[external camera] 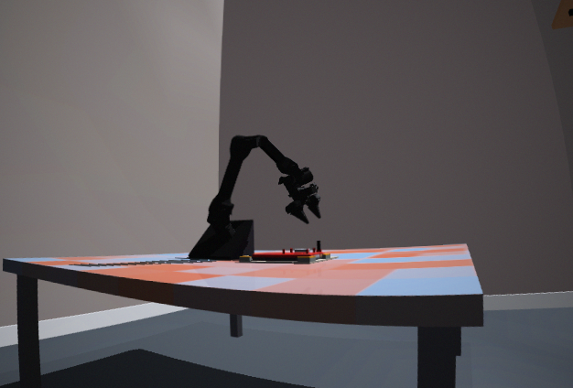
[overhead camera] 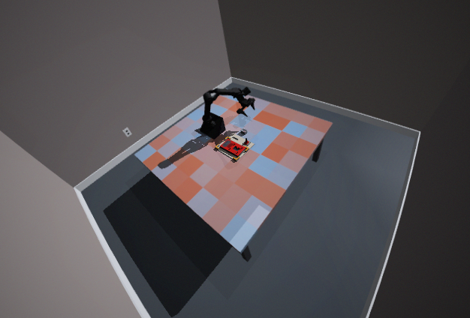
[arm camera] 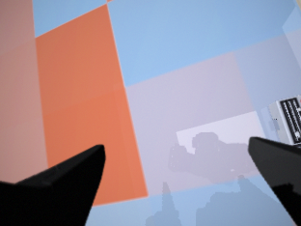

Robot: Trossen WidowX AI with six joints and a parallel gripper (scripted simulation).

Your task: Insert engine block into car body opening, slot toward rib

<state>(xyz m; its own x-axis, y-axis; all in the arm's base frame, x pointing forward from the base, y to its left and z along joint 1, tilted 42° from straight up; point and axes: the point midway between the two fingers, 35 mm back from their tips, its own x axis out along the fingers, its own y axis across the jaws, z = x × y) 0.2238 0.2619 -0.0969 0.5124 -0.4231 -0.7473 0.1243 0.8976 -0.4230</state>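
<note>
The engine block [overhead camera: 243,131] [arm camera: 290,120], grey with dark and white stripes on one face, rests on the table just behind the board; the wrist view shows it cut off at the right edge. The red car body [overhead camera: 230,148] [external camera: 273,254] lies on the board. Its opening and rib are too small to make out. My gripper [overhead camera: 251,112] [external camera: 313,220] [arm camera: 177,148] is open and empty, tilted downward and well above the table. In the wrist view the block lies beyond the right finger, outside the space between the fingertips.
A cream board with yellow corner pieces [overhead camera: 235,160] carries the car body. A short black post [overhead camera: 246,141] [external camera: 318,245] stands up at its far side. The arm's black base [overhead camera: 212,126] [external camera: 226,241] stands beside the board. The patchwork table [overhead camera: 221,189] has open edges.
</note>
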